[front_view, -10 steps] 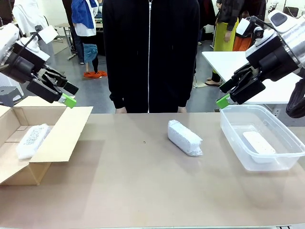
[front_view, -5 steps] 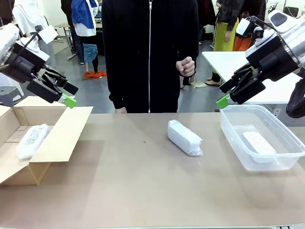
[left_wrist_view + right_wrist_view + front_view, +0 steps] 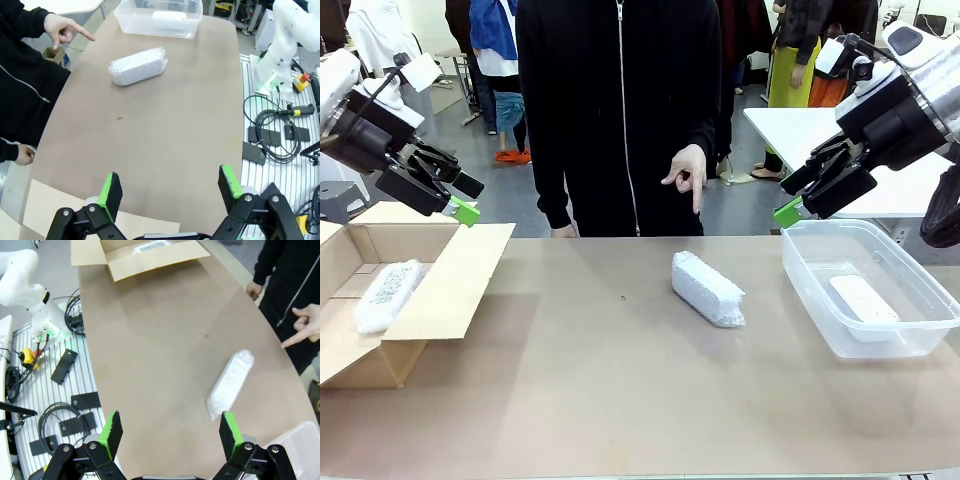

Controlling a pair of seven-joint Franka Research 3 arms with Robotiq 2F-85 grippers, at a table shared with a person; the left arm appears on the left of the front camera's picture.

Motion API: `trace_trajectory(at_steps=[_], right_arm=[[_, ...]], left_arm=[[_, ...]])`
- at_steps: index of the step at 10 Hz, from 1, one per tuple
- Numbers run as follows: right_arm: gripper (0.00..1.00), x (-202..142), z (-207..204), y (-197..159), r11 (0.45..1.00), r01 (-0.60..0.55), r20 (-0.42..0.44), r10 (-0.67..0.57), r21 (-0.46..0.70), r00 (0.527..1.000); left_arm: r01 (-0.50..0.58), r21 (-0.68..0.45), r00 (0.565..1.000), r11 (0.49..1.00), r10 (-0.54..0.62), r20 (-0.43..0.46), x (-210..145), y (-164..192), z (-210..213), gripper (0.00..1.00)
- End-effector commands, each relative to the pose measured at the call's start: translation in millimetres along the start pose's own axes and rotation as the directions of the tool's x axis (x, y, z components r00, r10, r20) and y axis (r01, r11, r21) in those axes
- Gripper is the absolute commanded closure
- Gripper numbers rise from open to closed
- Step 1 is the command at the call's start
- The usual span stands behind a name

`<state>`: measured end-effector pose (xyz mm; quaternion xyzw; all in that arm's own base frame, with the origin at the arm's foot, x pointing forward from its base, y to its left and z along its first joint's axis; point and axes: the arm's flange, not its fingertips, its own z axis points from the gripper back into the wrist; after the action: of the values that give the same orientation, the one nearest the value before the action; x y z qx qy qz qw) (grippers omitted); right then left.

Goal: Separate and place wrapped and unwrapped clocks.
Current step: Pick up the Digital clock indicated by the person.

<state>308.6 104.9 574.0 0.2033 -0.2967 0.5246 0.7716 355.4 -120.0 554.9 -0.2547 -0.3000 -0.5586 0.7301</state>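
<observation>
Since the earlier frame, the person's pointing hand [image 3: 687, 175] has been lowered from a raised fist, and 1 finger is now aimed downward above the middle bundle [image 3: 707, 288]; both arms are seen unmoved. From the front, that bubble-wrapped clock is found lying on the table [image 3: 620, 380] just right of centre, apart from everything else. At the upper left the left gripper [image 3: 468, 197] is held in the air above the open cardboard box [image 3: 450, 280], jaws spread and nothing between them, and the boxed bundle [image 3: 388, 293] is seen lying inside the box. At the upper right the right gripper [image 3: 790, 197] is held, likewise released and bare, over the far left corner of the clear tub [image 3: 820, 232], in which the white clock [image 3: 863, 298] is laid flat. From the left wrist, the left gripper [image 3: 170, 186] is shown with its 2 green pads wide apart at the bottom edge; the middle bundle [image 3: 138, 66] is placed in the upper middle, the clear tub [image 3: 130, 22] with the white clock [image 3: 169, 16] at the top, and the pointing hand [image 3: 62, 29] at the upper left. From the right wrist, the right gripper [image 3: 169, 429] is shown equally spread; the middle bundle [image 3: 230, 384] is seen at centre right, the pointing hand [image 3: 310, 325] at the right edge, and the cardboard box [image 3: 145, 260] at the top.
</observation>
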Motion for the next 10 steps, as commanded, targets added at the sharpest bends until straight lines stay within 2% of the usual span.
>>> trace_trajectory(at_steps=[1,10], right_arm=[[0.0,0.4,-1.5,-0.8,1.0,-0.007,0.022,0.006,0.026,1.0],[0.0,0.4,-1.5,-0.8,1.0,-0.007,0.022,0.006,0.026,1.0]], left_arm=[[0.008,0.012,1.0,1.0,-0.008,0.02,1.5,-0.3,-1.0,0.0],[0.008,0.012,1.0,1.0,-0.008,0.02,1.5,-0.3,-1.0,0.0]])
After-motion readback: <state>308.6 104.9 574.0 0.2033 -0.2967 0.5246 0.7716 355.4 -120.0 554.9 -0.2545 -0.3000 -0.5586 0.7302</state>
